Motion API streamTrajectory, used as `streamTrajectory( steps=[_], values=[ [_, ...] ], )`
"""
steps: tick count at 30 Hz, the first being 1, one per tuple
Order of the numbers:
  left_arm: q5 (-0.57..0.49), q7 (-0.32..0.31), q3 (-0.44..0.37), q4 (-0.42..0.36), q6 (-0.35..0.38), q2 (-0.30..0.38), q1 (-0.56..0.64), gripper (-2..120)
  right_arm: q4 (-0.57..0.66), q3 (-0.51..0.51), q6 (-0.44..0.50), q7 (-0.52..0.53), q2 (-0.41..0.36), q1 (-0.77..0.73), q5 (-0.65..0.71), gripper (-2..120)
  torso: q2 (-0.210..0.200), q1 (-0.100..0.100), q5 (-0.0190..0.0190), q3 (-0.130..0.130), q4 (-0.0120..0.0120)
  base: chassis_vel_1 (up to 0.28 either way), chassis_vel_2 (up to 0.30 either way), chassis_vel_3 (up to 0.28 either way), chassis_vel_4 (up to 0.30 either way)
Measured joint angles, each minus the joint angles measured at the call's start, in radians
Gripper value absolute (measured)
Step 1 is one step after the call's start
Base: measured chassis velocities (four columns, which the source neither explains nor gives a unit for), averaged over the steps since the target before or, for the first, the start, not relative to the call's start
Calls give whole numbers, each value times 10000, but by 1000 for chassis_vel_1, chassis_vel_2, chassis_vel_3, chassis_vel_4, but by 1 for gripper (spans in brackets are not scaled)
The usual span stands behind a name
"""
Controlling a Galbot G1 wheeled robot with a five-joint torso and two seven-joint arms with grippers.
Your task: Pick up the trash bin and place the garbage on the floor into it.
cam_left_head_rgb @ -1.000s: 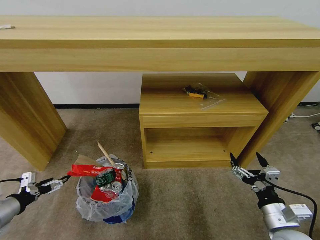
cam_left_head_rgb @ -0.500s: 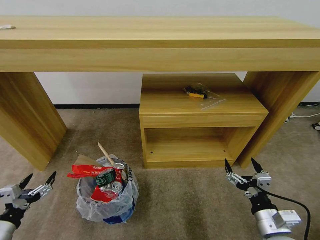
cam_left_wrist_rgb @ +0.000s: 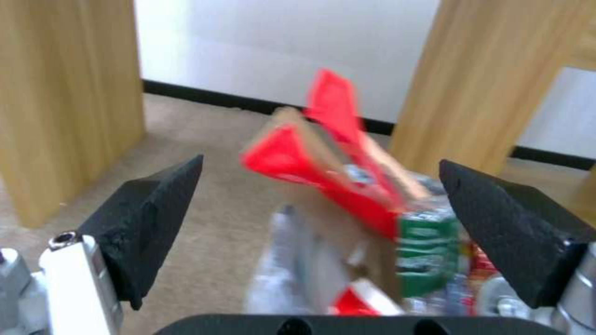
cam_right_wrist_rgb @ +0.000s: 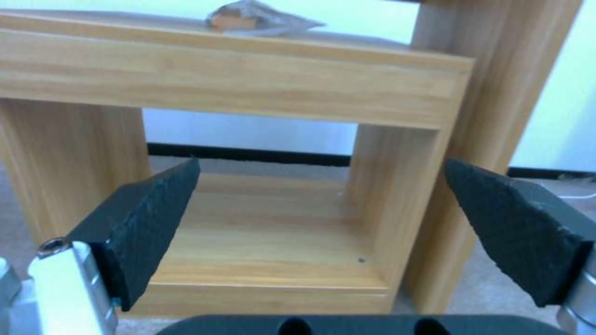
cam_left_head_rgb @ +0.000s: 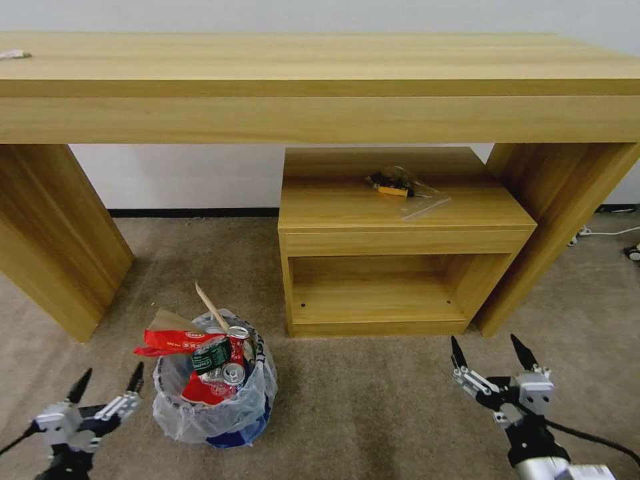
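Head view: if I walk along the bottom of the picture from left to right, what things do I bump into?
Left tool, open → trash bin stuffed with garbage → bare carpet floor → right tool, open.

The trash bin (cam_left_head_rgb: pixel 217 400) stands on the floor (cam_left_head_rgb: pixel 373 413), left of the low cabinet (cam_left_head_rgb: pixel 400 247) under the worktop (cam_left_head_rgb: pixel 320 73). Garbage (cam_left_head_rgb: pixel 207 350) sits in it. The left tool (cam_left_head_rgb: pixel 107 387) is just left of it; the right tool (cam_left_head_rgb: pixel 493 357), before the cabinet.
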Motion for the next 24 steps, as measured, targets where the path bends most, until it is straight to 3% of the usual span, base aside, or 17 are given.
streamTrajectory(
  steps=[6,10,13,21,24],
  values=[
    [443,-83,447,-190,40,-62,7,100,432,807,281,93,-273,-803,504,100,0,0,0,0,0,0,0,0,0],
    [514,-82,499,-196,209,123,-89,100,529,1985,904,-279,-918,-1590,1573,100,0,1,-1,0,0,0,0,0,0],
    [616,-81,523,-196,321,169,-167,100,502,2233,1424,-554,-1184,-2007,1882,100,0,1,-2,0,1,0,0,0,0],
    [819,-465,817,-426,674,156,-354,100,-273,1508,3286,-599,-803,-2507,1079,100,0,2,0,1,-2,0,0,0,0],
    [823,-491,824,-435,688,156,-358,100,-373,1399,3468,-420,-726,-2468,867,100,-1,1,-2,0,0,0,0,0,0]
  ],
)
